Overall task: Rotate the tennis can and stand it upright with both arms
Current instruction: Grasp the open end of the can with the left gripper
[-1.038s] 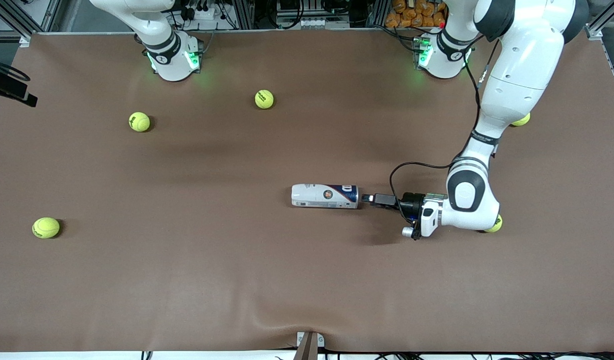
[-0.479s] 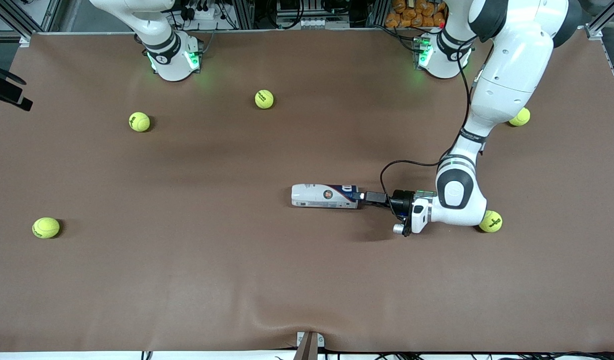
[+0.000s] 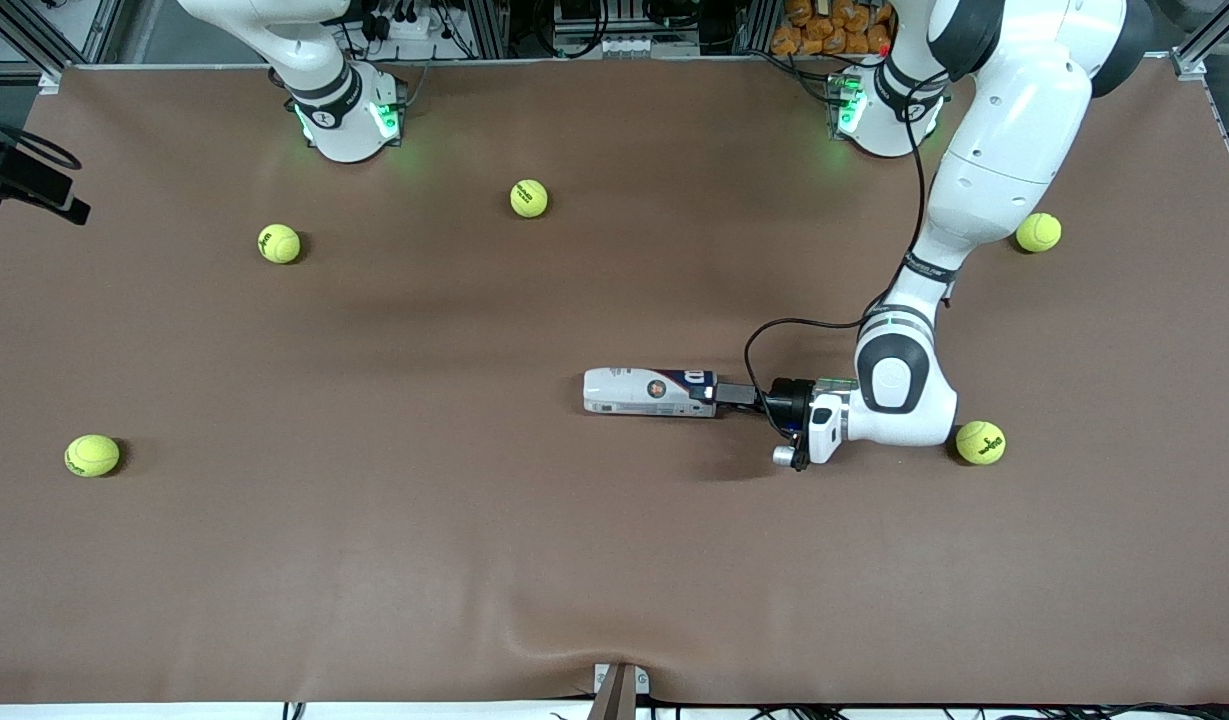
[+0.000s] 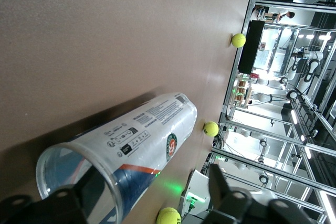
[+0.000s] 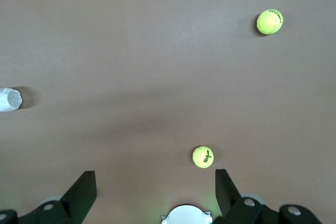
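**Left hand at the open mouth of the lying tennis can**

The tennis can (image 3: pixel 650 392) lies on its side near the middle of the brown desk (image 3: pixel 474 560), its long axis running between the two arms' ends of the desk, navy-blue end toward the left arm's end. The left hand (image 3: pixel 726 394) is low at that end — its fingers (image 4: pixel 220 187) spread apart, with one dark finger inside the can's open mouth (image 4: pixel 79 182) and the other outside the wall; they have not clamped on it. In the left wrist view the can's clear rim shows close up, white label and round logo along its side.

The right arm waits up high at its end of the desk; its hand (image 5: pixel 155 192) hangs open over bare desk, holding nothing.

Five tennis balls lie scattered — one (image 3: pixel 980 442) just beside the left arm's wrist, one (image 3: pixel 1038 232) farther from the front camera, two (image 3: pixel 529 198) (image 3: pixel 279 244) near the right arm's base, and one (image 3: pixel 92 455) at the right arm's end.
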